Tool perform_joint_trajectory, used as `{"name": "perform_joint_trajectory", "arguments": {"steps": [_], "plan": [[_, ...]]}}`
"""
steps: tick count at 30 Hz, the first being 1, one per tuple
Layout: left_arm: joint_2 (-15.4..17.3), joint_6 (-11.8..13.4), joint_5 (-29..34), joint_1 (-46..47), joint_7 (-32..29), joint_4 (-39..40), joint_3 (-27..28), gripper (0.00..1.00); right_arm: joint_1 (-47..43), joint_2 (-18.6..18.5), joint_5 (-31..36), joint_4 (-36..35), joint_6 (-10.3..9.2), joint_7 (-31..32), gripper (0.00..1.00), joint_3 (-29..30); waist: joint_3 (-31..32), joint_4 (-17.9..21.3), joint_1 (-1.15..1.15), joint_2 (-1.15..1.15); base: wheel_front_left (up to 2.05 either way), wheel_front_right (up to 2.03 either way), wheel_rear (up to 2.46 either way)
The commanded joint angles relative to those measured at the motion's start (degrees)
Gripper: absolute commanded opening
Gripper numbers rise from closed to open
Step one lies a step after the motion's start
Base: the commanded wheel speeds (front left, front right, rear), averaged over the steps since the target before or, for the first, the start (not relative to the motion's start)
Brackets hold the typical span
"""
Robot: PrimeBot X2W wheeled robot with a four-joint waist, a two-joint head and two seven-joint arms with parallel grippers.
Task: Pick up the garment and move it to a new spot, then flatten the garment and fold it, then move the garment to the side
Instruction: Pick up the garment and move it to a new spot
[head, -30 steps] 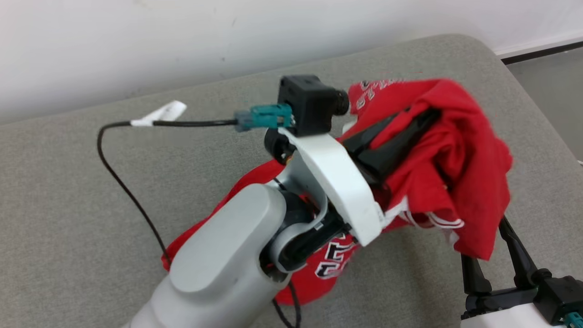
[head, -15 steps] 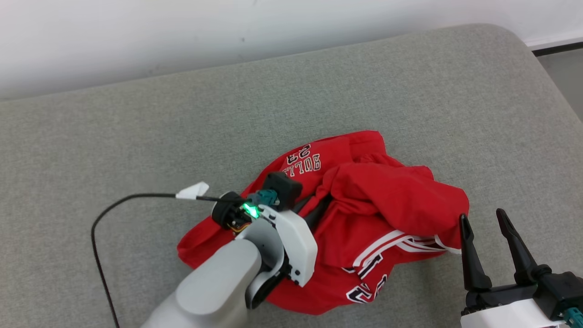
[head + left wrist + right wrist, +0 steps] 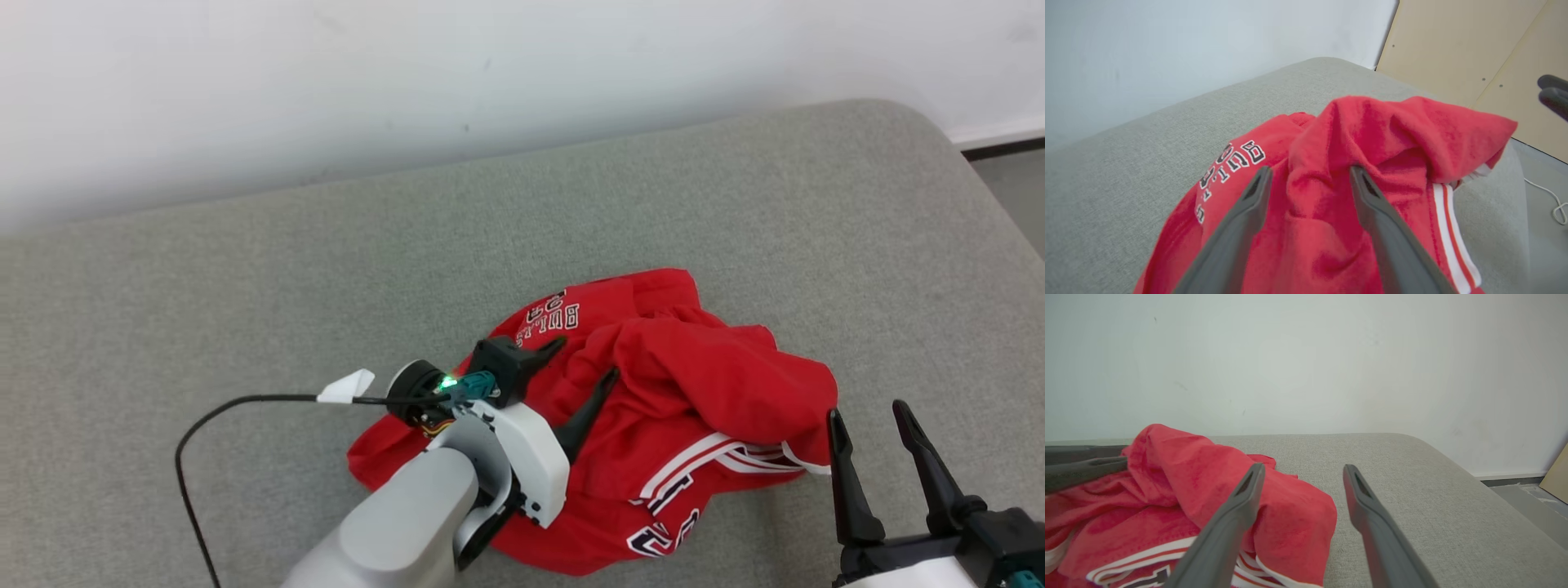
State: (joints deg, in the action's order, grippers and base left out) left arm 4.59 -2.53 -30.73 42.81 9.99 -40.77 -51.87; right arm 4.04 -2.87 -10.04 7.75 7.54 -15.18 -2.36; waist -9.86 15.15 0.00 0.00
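Observation:
The red garment (image 3: 694,392), with white stripes and black-and-white lettering, lies in a crumpled heap on the grey cushion (image 3: 245,269). My left gripper (image 3: 584,359) is open low over the heap's left half. In the left wrist view its fingers (image 3: 1249,204) straddle a raised fold of the garment (image 3: 1392,122) without pinching it. My right gripper (image 3: 865,412) stands open and empty just off the heap's right edge. In the right wrist view the right gripper (image 3: 1303,467) points past the garment (image 3: 1180,469), whose folded edge lies behind the left fingertip.
A black cable (image 3: 184,465) with a white tag loops from my left wrist over the cushion. The cushion's rounded right edge (image 3: 988,204) drops to the floor. A white wall (image 3: 408,73) runs behind. Beige boards (image 3: 1453,41) lean beyond the far corner.
My left gripper lowered the lifted garment onto the cushion, then opened and let it go. The head camera has also shifted. My right gripper stayed open.

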Motion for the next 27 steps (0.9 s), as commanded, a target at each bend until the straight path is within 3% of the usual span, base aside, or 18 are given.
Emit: {"name": "perform_joint_trajectory", "arguments": {"steps": [1,11,15,21,27], "plan": [[0.0,0.6,0.5,-0.8,1.1,0.1,0.3,1.00,-1.0,-0.1,0.5,0.1,-0.10,0.0,1.00,0.4,1.7,-0.7,0.00,0.00,0.00,0.00,0.00],[4.9,6.6,0.0,-6.9,4.4,8.8,3.9,1.00,-5.0,-1.1,1.1,-0.8,-0.10,0.0,1.00,3.0,6.3,-3.9,0.00,0.00,0.00,0.00,0.00],[6.9,7.9,-0.2,-10.2,4.3,12.5,3.8,1.00,-5.5,-1.3,1.2,-1.2,-0.10,0.0,1.00,3.1,6.7,-4.9,0.00,0.00,0.00,0.00,0.00],[8.1,8.2,0.3,-10.7,2.1,16.7,2.5,1.00,-4.5,-1.3,1.1,-1.2,-0.10,0.0,1.00,2.1,6.0,-4.8,0.00,0.00,0.00,0.00,0.00],[8.0,5.7,2.3,-5.2,-3.0,18.1,-0.2,1.00,-2.5,-1.4,0.5,-0.9,-0.10,0.0,1.00,0.7,4.2,-2.4,0.00,0.00,0.00,0.00,0.00]]}}
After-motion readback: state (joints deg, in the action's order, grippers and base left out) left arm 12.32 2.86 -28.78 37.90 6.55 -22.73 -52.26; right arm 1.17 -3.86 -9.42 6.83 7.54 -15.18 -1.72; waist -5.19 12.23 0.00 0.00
